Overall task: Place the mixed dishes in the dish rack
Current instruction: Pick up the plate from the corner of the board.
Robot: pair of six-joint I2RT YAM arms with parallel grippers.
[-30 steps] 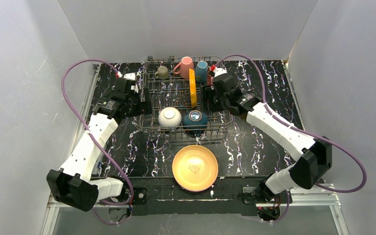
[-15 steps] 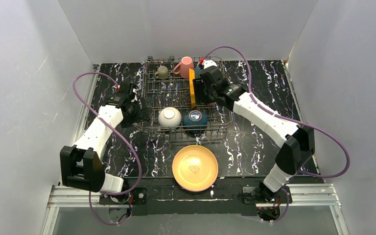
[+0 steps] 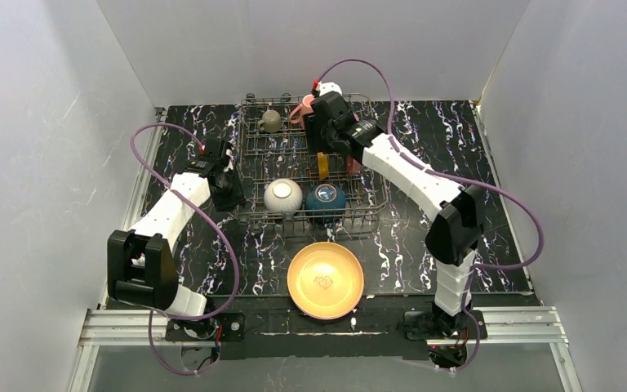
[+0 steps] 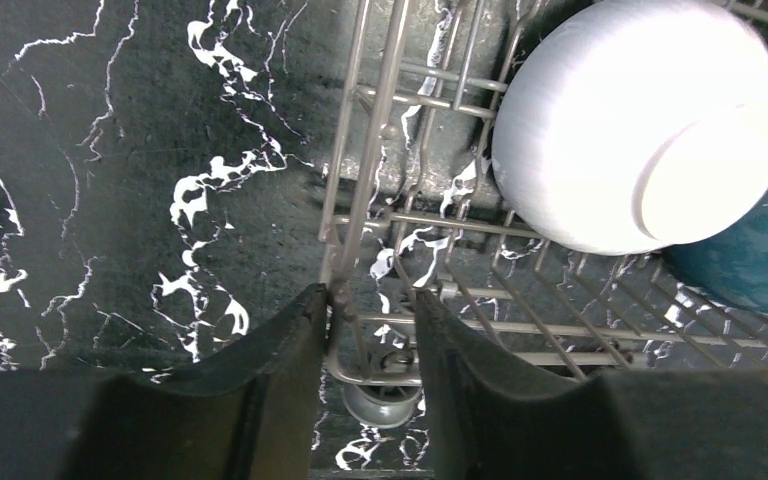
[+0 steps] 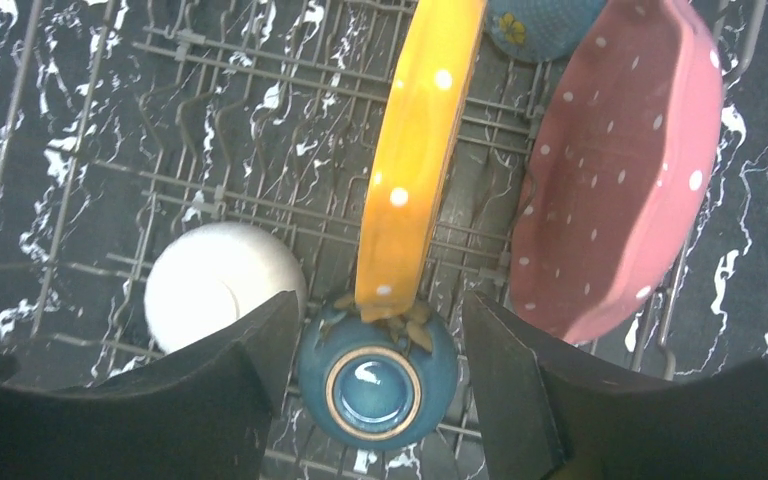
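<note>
The dish rack (image 3: 294, 159) stands on the black marbled table. It holds an upturned white bowl (image 3: 282, 196), an upturned dark-blue bowl (image 3: 326, 201), an upright orange plate (image 5: 415, 160), a pink plate (image 5: 615, 170) leaning at its right, an olive mug (image 3: 271, 121) and a pink mug (image 3: 304, 110). A tan bowl (image 3: 325, 279) sits on the table in front of the rack. My left gripper (image 4: 360, 300) is closing on the wire at the rack's near-left corner. My right gripper (image 5: 375, 305) hangs open above the orange plate, holding nothing.
A teal mug (image 5: 540, 20) shows at the far end of the rack in the right wrist view. White walls (image 3: 49, 122) enclose the table on three sides. Purple cables (image 3: 424, 106) loop off both arms.
My left gripper has narrowed onto the rack's corner wire. The right arm has swung left and back over the rack, and in the top view it now hides the teal mug.
</note>
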